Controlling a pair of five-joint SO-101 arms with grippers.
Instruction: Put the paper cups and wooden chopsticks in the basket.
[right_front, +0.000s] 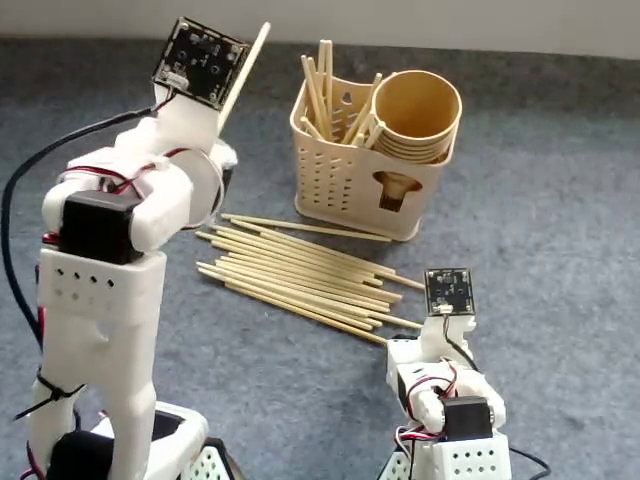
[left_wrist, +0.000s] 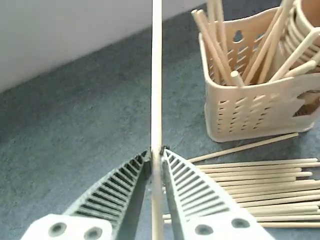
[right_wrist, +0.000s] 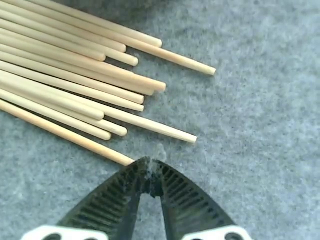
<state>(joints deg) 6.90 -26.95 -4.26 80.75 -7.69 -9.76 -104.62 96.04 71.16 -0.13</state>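
A cream slotted basket (right_front: 355, 190) (left_wrist: 250, 107) stands at the back, holding stacked paper cups (right_front: 417, 115) and several wooden chopsticks (right_front: 322, 85). A pile of loose chopsticks (right_front: 300, 275) (right_wrist: 70, 80) (left_wrist: 250, 192) lies on the grey carpet in front of it. My left gripper (left_wrist: 156, 152) is raised left of the basket, shut on a single chopstick (left_wrist: 156, 75) (right_front: 243, 75) that points up past the wrist camera. My right gripper (right_wrist: 149, 167) sits low at the pile's near right end, shut with nothing between its fingers, tips close to a chopstick end.
Grey carpet (right_front: 540, 250) covers the whole work surface, with open room right of the basket and pile. A pale wall (left_wrist: 60, 35) runs along the back edge. The left arm's white body (right_front: 100, 330) stands at the near left.
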